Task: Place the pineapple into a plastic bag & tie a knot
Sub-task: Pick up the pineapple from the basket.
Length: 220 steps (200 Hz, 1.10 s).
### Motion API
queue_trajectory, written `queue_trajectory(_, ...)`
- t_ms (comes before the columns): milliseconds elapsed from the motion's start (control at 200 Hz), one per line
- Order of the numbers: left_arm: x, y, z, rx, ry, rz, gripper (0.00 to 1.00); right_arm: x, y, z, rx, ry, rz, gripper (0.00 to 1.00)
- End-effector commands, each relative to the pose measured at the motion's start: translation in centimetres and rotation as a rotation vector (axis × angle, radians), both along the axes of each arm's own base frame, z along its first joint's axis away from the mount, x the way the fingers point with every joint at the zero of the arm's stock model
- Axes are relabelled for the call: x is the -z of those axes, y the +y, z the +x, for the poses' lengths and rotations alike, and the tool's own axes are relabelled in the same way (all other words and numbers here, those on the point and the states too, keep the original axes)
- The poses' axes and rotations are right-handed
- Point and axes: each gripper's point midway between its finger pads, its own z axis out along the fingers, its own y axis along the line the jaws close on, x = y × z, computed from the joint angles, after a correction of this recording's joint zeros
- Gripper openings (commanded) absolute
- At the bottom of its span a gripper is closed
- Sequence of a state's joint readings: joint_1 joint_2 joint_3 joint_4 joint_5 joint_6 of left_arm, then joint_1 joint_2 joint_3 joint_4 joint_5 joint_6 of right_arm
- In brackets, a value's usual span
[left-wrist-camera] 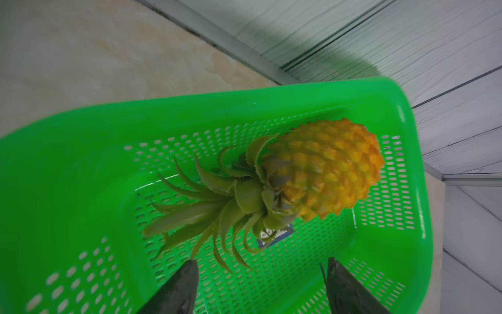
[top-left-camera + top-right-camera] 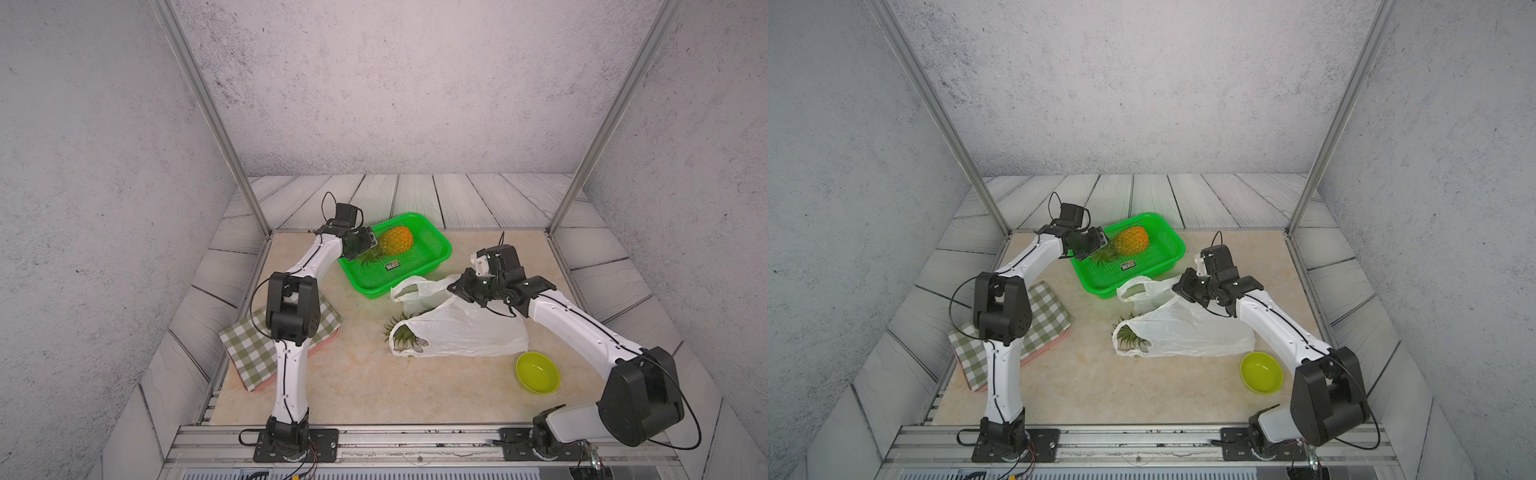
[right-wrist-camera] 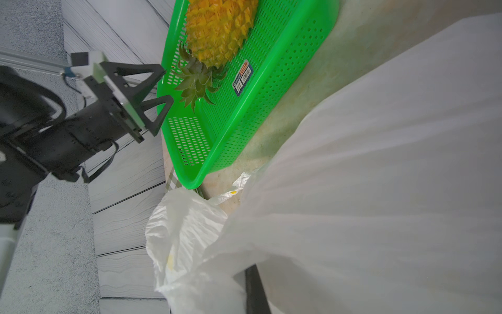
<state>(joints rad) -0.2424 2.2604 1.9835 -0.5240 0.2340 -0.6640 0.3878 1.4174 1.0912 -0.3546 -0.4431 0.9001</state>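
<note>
1. the left claw [image 1: 260, 262] was seen spread wide, with nothing caught between its two dark fingers [image 1: 179, 288].
2. the orange-yellow, knobbly pineapple [image 2: 397, 240] with a spiky green crown was found lying on its side just ahead of that claw. its crown was turned towards the fingertips and kept apart from them.
3. the pineapple was contained in a bright green perforated plastic basket [image 2: 374, 292], at whose rim the left claw was poised.
4. the right claw [image 2: 455, 287] was seen pressed together, pinching the upper edge of the thin translucent white plastic bag [image 2: 465, 332], which was drawn up to it.
5. the rest of the plastic bag was spread on the beige marbled tabletop [image 2: 332, 374] below and beside the right claw. one loop handle [image 2: 417, 282] was left loose just ahead of it, near the basket.
6. spiky green leaves [image 2: 401, 336] were seen at the bag's open mouth, away from the right claw.
7. a small round lime-green bowl [image 2: 537, 372] was placed behind the right claw, beside its arm. a green-and-white checked cloth [image 2: 249, 353] was laid behind the left claw, under its arm.
</note>
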Motion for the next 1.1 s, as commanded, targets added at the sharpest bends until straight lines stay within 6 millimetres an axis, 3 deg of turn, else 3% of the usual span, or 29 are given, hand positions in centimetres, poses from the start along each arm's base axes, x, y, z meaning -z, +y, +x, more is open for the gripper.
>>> queue_trajectory(0,0.1,1.2,0.8,-0.004,0.005,0.081,0.78,0.0,0.3,0.4,-0.015,0.003,0.01,0.0)
queue_trajectory(115,1.3,1.3,1.8,-0.009,0.003,0.091,0.79,0.2,0.6,0.7,-0.025,0.012,0.02,0.0)
queue_trajectory(260,3.5,-0.2,2.2,0.026,0.035,0.006,0.78,0.2,0.8,1.1,-0.029,0.014,0.025,0.0)
queue_trajectory(490,7.3,-2.2,2.0,0.039,0.075,-0.166,0.66,0.7,1.0,1.4,-0.033,0.026,0.028,0.0)
queue_trajectory(711,8.2,-2.9,2.4,0.036,0.073,-0.264,0.13,0.7,0.9,1.2,-0.03,0.026,0.025,0.0)
queue_trajectory(786,7.9,-3.1,2.5,0.038,0.061,-0.295,0.0,0.7,0.8,1.1,-0.029,0.027,0.025,0.0)
queue_trajectory(901,6.3,-3.3,2.7,0.055,0.024,-0.338,0.0,0.5,0.6,0.9,-0.026,0.023,0.018,0.0)
queue_trajectory(981,4.0,-3.5,2.7,0.079,-0.017,-0.354,0.0,0.3,0.5,0.9,-0.025,0.017,0.014,0.0)
queue_trajectory(1096,-1.5,-3.7,2.4,0.117,-0.106,-0.37,0.0,-0.1,0.5,1.0,-0.027,0.009,0.005,0.0)
